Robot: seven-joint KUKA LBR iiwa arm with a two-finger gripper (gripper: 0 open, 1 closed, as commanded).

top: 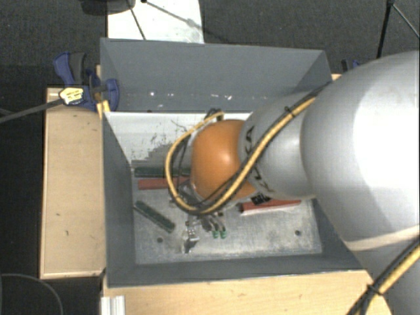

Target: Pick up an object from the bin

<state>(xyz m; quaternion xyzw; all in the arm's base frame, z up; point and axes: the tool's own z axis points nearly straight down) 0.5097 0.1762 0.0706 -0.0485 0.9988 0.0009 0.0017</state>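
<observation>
The gripper (190,240) hangs low over the floor of the grey bin (121,202), toward 6 o'clock of that floor, with the arm's orange cover (213,159) and looped cable (172,169) directly above it. That bulk hides much of the middle of the bin. Whether the gripper is wide or narrow I cannot tell, and nothing shows in its grasp. The nearest loose thing is a dark green stick (154,216), lying slantwise on the floor at about 10 o'clock from the gripper, near but apart from it. Farther off at 11 o'clock a red-brown bar (154,184) lies flat beside a dark bar (149,171) along the back, and at 2 o'clock a red strip (272,205) pokes out from under the arm. The low, upright pose suits a straight-down grasp off the floor; I judge the pick not yet made.
</observation>
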